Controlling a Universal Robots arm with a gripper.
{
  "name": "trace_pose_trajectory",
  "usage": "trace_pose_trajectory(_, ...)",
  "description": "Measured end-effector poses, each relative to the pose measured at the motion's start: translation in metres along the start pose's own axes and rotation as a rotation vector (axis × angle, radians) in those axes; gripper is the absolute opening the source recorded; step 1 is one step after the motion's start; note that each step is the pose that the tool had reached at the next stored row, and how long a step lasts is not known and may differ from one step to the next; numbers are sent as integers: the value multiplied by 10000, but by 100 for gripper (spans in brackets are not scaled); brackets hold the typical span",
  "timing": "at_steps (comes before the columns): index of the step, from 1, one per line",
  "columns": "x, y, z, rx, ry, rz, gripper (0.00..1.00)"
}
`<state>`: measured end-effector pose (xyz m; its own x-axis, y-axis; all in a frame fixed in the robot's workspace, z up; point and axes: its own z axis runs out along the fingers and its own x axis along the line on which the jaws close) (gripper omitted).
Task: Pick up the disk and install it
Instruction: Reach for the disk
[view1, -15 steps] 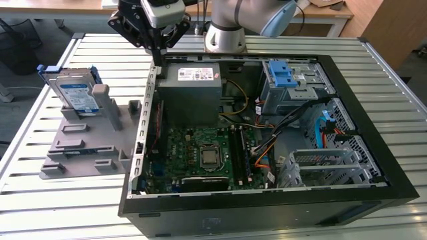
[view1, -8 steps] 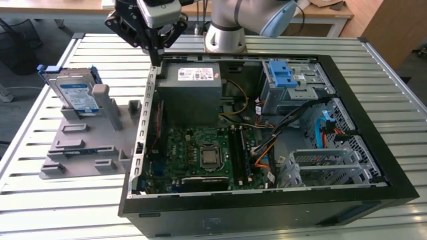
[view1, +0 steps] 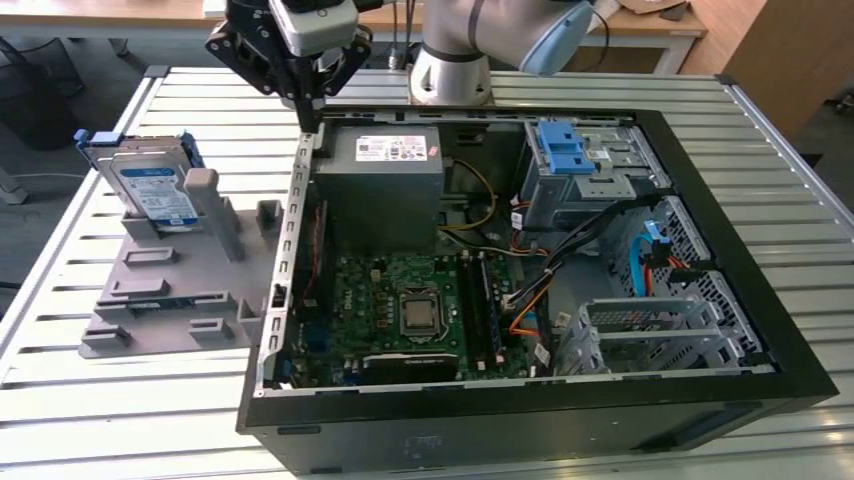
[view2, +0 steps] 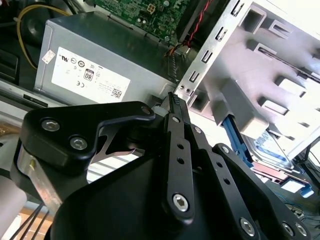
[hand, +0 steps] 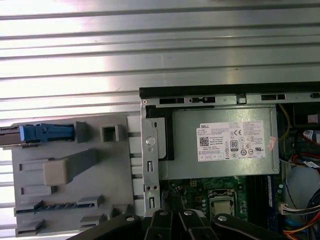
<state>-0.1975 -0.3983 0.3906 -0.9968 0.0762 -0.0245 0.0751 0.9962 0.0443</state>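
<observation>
1. Open computer case (view1: 534, 440) flat on its side on the slatted metal worktop (view1: 134, 400), insides facing up.
2. Tool (view1: 316, 118) above the case's rear wall, over the corner nearest the grey power-supply box (view1: 380, 175). Fingers pressed together, nothing gripped between them.
3. In the second wrist view, the closed tool (view2: 173, 97) aimed at the case's perforated metal edge, just beside the power-supply box.
4. Disk (view1: 147, 185) outside the case, off its wall on the exterior view's left, upright on edge in a grey slotted stand (view1: 174, 290). Well apart from the tool.
5. In the first wrist view, the disk (hand: 45, 132) edge-on with its blue frame showing, at the side of the stand away from the case.
6. Inside the case: green motherboard (view1: 400, 300) near the middle. Blue latch with metal cage (view1: 567, 150) at the front, across from the power-supply box.
</observation>
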Motion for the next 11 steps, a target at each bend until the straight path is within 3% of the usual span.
trace_pose_trajectory(9,33,45,2,10,-1,0,11)
trace_pose_trajectory(11,35,56,2,53,-4,-1,11)
